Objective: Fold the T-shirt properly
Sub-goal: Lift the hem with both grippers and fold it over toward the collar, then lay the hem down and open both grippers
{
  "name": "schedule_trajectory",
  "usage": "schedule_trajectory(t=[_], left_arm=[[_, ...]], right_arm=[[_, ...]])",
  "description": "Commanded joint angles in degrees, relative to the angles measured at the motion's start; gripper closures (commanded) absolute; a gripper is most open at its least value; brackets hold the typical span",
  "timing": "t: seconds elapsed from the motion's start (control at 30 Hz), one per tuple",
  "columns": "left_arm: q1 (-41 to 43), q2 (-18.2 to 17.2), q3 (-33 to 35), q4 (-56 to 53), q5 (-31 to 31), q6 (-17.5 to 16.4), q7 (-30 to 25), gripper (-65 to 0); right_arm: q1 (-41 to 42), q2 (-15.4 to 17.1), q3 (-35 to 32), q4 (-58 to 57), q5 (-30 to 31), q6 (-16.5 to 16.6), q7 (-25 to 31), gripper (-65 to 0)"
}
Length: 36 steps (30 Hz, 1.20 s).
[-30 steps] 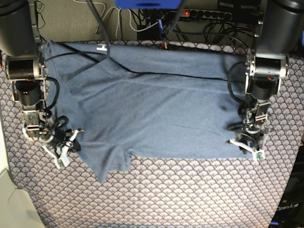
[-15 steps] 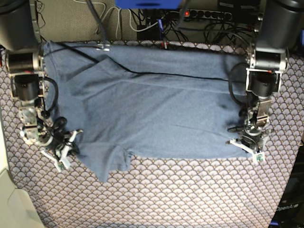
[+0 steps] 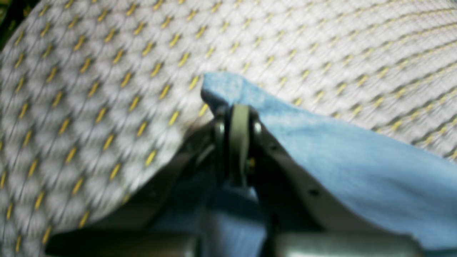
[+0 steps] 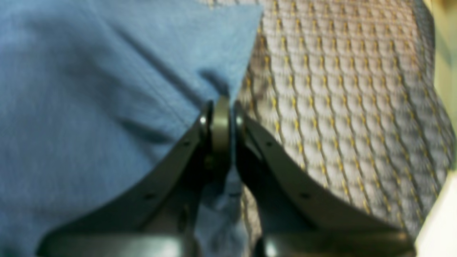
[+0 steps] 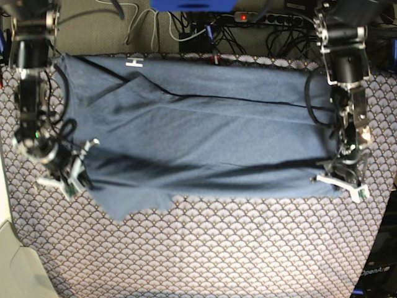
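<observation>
Both arms have pulled back toward the far side of the table since a second ago, and the near hem of the T-shirt point(image 5: 198, 136) has risen with them, so a long dark shadow now runs under that edge where it lay flat before.

We see the slate-blue T-shirt spread wide across the grey scallop-patterned tablecloth point(image 5: 205, 248), its plain side up. Its far edge lies flat near the back of the table. One sleeve point(image 5: 133, 202) hangs down at the near left of the base view, drooping onto the cloth. A thin dark fold line crosses the upper part of the shirt.

Our left gripper point(image 5: 340, 177), on the right of the base view, has its jaws pressed together on the shirt's near corner. From the left wrist camera we see the left gripper point(image 3: 237, 117) with blue fabric pinched at the fingertips, the corner poking out beyond them and lifted off the tablecloth point(image 3: 107, 71).

Our right gripper point(image 5: 73, 167), on the left of the base view, pinches the shirt's side edge just above the sleeve. From the right wrist camera the right gripper point(image 4: 220, 114) shows its jaws closed tight on the fabric edge, with the T-shirt point(image 4: 89, 89) filling the left and the tablecloth point(image 4: 339, 89) the right.

Behind the table a power strip point(image 5: 273, 18) and tangled cords lie on the floor.
</observation>
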State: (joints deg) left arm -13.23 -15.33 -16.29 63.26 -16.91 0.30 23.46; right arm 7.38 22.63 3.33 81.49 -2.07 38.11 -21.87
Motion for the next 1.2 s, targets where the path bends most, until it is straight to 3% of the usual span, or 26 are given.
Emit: schedule_trajectory(t=[0.0, 0.23, 0.37, 0.6, 0.8, 0.83, 1.07, 1.17], left_arm=[[-0.7, -0.8, -1.0, 3.2, -0.2, -0.3, -1.3, -0.4], [7.7, -0.5, -5.6, 14.1, -0.2, -0.5, 2.3, -0.4], [12.0, -0.5, -7.7, 18.7, -0.3, -0.5, 3.7, -0.4], [20.6, 0.8, -10.7, 25.6, -0.3, -0.5, 4.3, -0.4], [26.4, 1.8, -10.8, 26.4, -0.3, -0.6, 4.0, -0.4], [27.0, 1.8, -10.7, 26.3, -0.3, -0.6, 4.0, -0.4], [29.5, 1.9, -10.7, 26.2, -0.3, -0.6, 4.2, -0.5], [29.6, 1.9, -10.7, 26.2, -0.3, -0.6, 4.4, -4.3]], right_arm=[[-0.3, 0.8, 1.2, 3.6, 1.1, -0.1, 1.9, 0.0], [-14.0, 0.6, 7.2, 17.6, 1.1, -0.1, 1.8, 0.0], [-21.0, -1.1, 10.2, 23.8, 1.1, -0.1, 1.8, 0.0], [-31.6, -2.5, 11.4, 28.0, 1.1, -0.1, 2.3, 0.0], [-37.1, -2.8, 11.1, 28.0, 1.1, 0.6, 2.4, 0.0], [-37.6, -2.8, 11.0, 27.7, 1.2, 1.8, 2.4, 0.0], [-38.4, -2.9, 11.3, 27.5, 1.2, 1.9, 1.8, 0.0], [-38.0, -2.9, 11.3, 27.5, 1.2, 1.9, -1.6, 0.0]])
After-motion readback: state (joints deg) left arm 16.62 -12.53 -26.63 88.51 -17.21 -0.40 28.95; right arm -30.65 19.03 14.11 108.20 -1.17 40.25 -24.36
